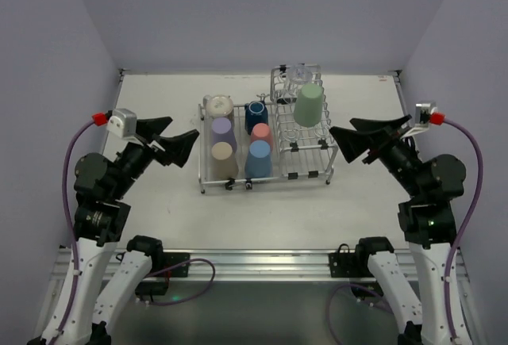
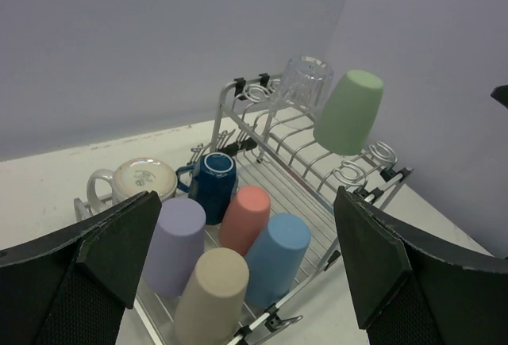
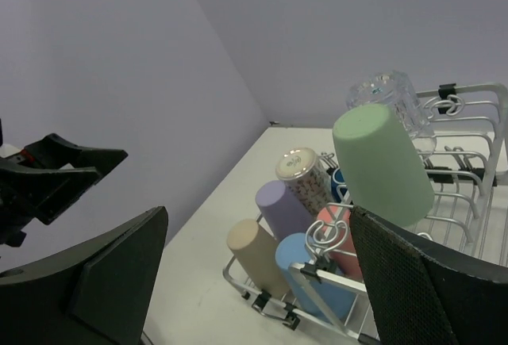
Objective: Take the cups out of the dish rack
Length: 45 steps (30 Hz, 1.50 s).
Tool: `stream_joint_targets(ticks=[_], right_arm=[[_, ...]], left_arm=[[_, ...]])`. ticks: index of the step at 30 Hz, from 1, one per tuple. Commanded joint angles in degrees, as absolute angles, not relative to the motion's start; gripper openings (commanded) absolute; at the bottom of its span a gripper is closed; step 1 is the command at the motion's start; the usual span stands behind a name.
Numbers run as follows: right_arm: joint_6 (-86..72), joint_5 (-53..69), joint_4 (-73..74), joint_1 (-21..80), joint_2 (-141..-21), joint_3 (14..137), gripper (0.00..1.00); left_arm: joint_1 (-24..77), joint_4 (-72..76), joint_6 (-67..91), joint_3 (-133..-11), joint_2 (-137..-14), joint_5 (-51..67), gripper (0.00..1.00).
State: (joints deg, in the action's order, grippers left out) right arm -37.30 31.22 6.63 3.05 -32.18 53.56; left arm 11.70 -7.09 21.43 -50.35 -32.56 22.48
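L arm [image 1: 99, 194] bent, L tool [image 1: 178, 136] wide open, empty; R arm [image 1: 429, 194] mirrors, R tool [image 1: 355, 136] wide open, empty.

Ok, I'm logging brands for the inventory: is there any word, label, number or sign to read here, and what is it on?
No text is readable in any view.
Cream mug: a small dark mark on its upturned base, too small and blurred to read.
Dish rack and the plain coloured cups: no lettering visible.
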Motion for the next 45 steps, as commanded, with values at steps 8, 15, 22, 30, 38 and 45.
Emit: stream_joint_targets(ticks=[8, 15, 22, 30, 38, 45], right_arm=[[-23.8, 14.0, 18.0, 13.2, -47.6, 66.8, 0.99], [-19.7, 5.5, 21.3, 16.2, -55.1, 71.6, 0.99], [-12.8, -9.4, 26.4, 24.2, -64.0, 80.3, 0.99], [-11.9, -13.4, 25.5, 26.1, -68.8, 82.0, 0.99], [-11.1, -10.9, 26.9, 28.0, -72.2, 84.0, 0.99], [-10.5, -11.1, 26.8, 28.3, -75.2, 85.1, 0.99]], left_arm=[[11.8, -10.0, 17.1, -40.7, -30.1, 16.9, 1.0], [11.8, -11.8, 15.9, -41.7, -30.5, 14.9, 1.0], [12.0, -11.9, 15.9, -41.3, -29.9, 15.2, 1.0], [12.0, -11.8, 16.1, -41.1, -29.7, 15.3, 1.0], [11.9, -11.6, 16.1, -41.0, -29.9, 15.9, 1.0], [11.9, -11.5, 16.2, -41.0, -30.1, 16.0, 1.0]])
